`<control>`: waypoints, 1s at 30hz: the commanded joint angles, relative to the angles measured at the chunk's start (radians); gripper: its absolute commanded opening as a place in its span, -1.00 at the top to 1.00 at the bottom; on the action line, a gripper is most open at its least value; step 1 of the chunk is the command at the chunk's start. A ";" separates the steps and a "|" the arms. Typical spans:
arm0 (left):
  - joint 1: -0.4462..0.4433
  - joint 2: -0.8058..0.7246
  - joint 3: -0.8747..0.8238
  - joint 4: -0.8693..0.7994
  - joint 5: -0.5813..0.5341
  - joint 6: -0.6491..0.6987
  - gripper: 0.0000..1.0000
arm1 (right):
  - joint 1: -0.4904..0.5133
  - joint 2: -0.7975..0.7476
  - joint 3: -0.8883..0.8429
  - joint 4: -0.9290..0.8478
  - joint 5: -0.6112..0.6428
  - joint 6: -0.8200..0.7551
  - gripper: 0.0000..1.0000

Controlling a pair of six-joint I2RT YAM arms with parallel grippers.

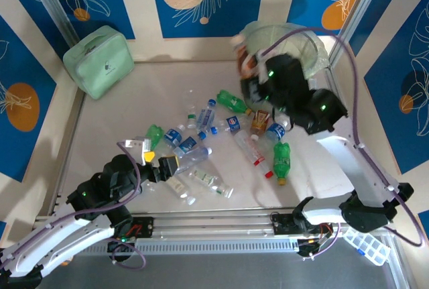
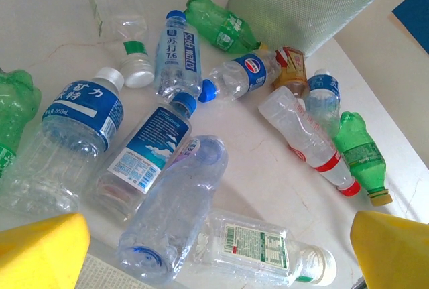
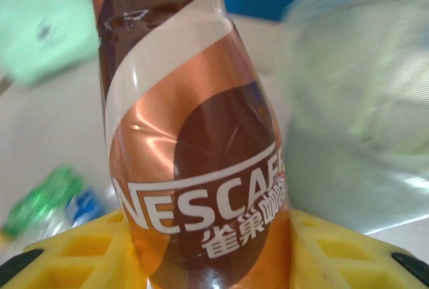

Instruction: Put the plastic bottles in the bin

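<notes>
Right gripper (image 3: 213, 262) has its yellow fingers (image 3: 70, 259) pressed in on both sides of the coffee bottle (image 3: 194, 155). That's a firm hold, low on the body, with the bottle upright and clear of the table, right at the left rim of the bin (image 1: 315, 51). Left gripper (image 1: 175, 163) hangs well away from the bin on the near-left with its jaws spread wide and nothing in them. It's poised over the loose bottles (image 1: 201, 148) strewn between it and the bin.

Now the risk. It's a tall bottle in a glossy sleeve, pinched near its base, so a quick swing could tip it or let it slide through the pads. If it's let go at the rim rather than over the mouth, I'd expect it to clip the edge and drop outside, onto the bottles lying at the bin's foot (more clutter to pick through).

The right wrist view gives the contact, pads against label, but not whether the bottle has crossed the rim. The top view places it against that rim, though the arm hides the fingers there. The left wrist view shows how tightly the loose bottles overlap.
</notes>
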 commanded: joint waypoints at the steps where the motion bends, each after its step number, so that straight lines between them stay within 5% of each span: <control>1: 0.005 -0.016 -0.018 0.021 -0.017 0.007 -0.99 | -0.153 0.094 0.110 -0.036 -0.075 0.085 0.04; 12: 0.006 -0.008 -0.022 0.017 -0.020 -0.007 -0.99 | -0.403 0.488 0.543 -0.301 -0.048 0.291 0.06; 21: 0.006 -0.008 -0.021 0.013 -0.032 -0.009 -0.99 | -0.417 0.814 0.861 -0.537 -0.042 0.307 0.03; 30: 0.005 -0.009 -0.024 0.006 -0.047 -0.013 -0.98 | -0.427 0.944 0.790 -0.513 -0.120 0.209 -0.06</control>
